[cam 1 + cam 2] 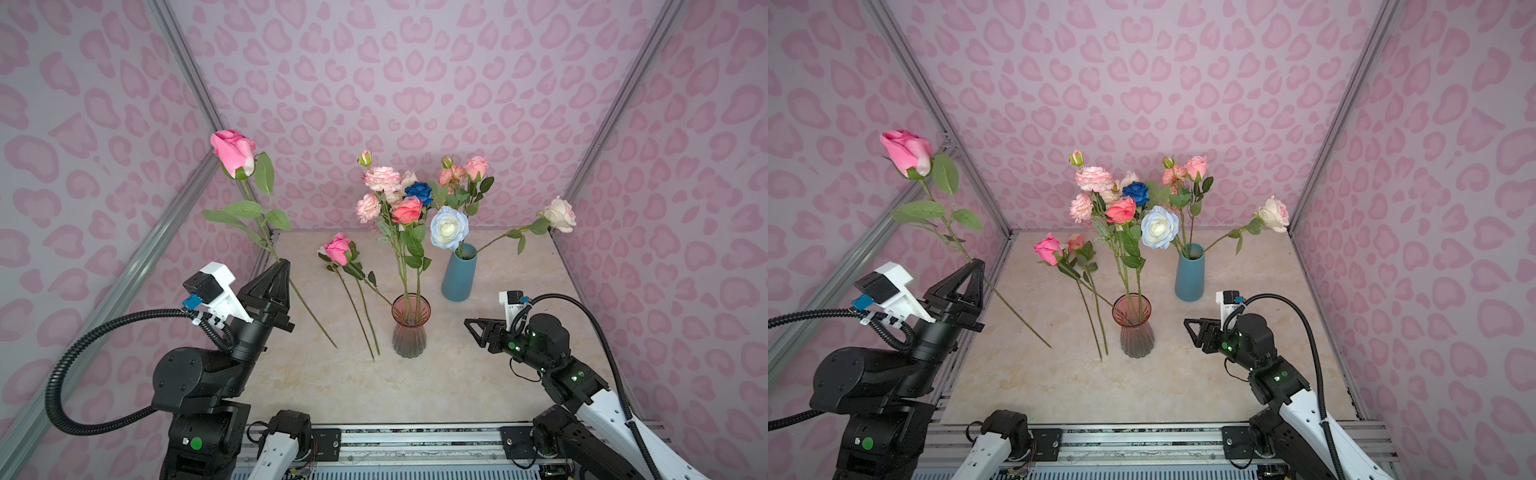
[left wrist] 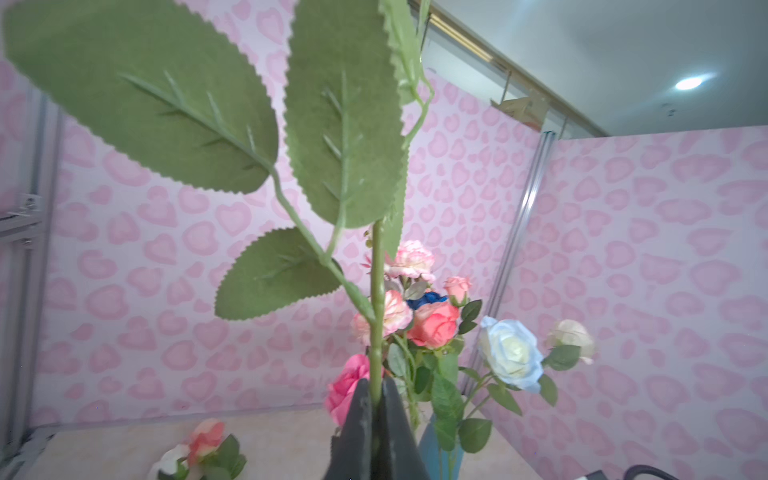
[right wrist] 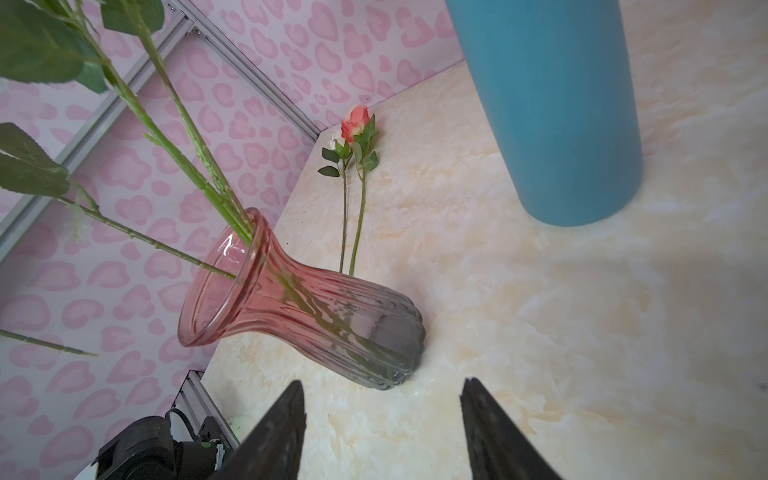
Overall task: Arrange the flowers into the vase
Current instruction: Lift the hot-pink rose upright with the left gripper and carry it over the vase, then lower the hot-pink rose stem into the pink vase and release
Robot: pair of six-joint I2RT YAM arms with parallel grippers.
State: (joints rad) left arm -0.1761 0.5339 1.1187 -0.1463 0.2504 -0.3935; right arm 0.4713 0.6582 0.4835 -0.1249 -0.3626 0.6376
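The marbled tabletop [image 1: 457,386] is seen in both top views, with the glass vase [image 1: 409,328] stood upright near its middle. A bunch of roses [image 1: 405,210] is carried in the glass vase. Behind and right of the glass vase a blue vase [image 1: 458,274] is stood, further roses [image 1: 449,227] fanned from its mouth. Left of the glass vase, a pink rose [image 1: 232,151] is clamped by its stem in the closed left gripper [image 1: 283,262], bloom uppermost. Just left of the glass vase two loose roses [image 1: 337,248] are laid flat, their stem ends near its base. Right of the glass vase the right gripper [image 1: 473,332] is held apart from it, jaws parted, nothing between them.
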